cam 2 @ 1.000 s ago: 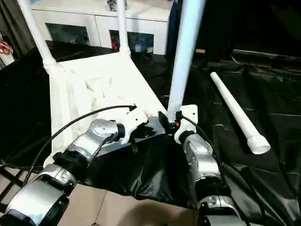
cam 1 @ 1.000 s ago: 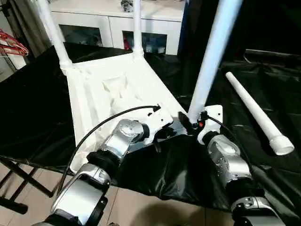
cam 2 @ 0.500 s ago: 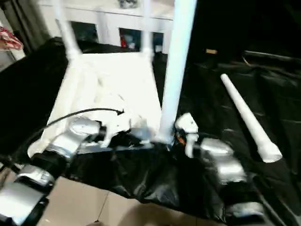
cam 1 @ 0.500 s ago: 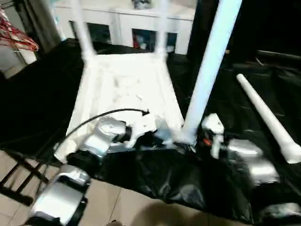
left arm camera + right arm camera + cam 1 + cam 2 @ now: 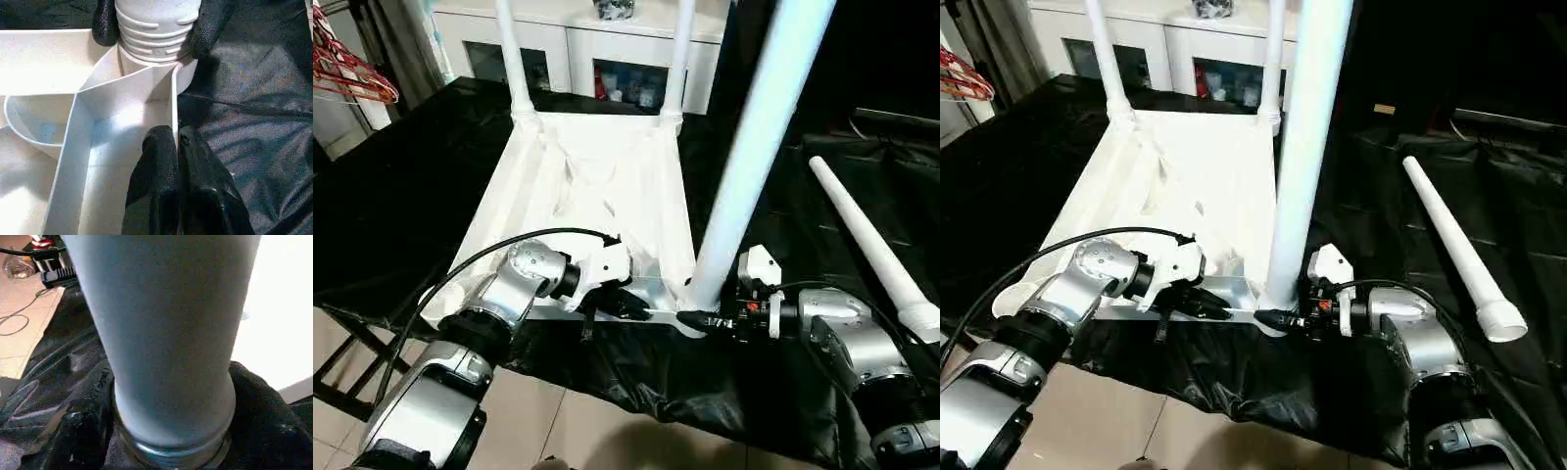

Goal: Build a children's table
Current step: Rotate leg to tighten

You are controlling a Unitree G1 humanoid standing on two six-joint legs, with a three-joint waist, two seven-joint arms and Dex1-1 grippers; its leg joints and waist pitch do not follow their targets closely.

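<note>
The white table top (image 5: 597,176) lies upside down on black cloth, ribbed underside up. Two legs (image 5: 514,69) stand upright in its far corners. A third leg (image 5: 754,147) rises from the near right corner socket. My right gripper (image 5: 700,318) is shut on that leg's ribbed base (image 5: 156,29), with one black finger (image 5: 105,22) on each side. My left gripper (image 5: 176,147) is shut on the thin near rim wall of the top, close to that corner. The fourth leg (image 5: 867,245) lies loose on the cloth to the right.
A white cabinet with glass doors (image 5: 607,39) stands behind the work surface. Red hangers (image 5: 352,73) hang at the far left. The cloth's front edge drops to tiled floor (image 5: 587,431), and a dark folding stand leg (image 5: 342,382) shows at the lower left.
The table top has shifted to the right, moved by my grippers. My right forearm has swung out to the right and now reaches the leg's base from the side. The left gripper stays at the near rim.
</note>
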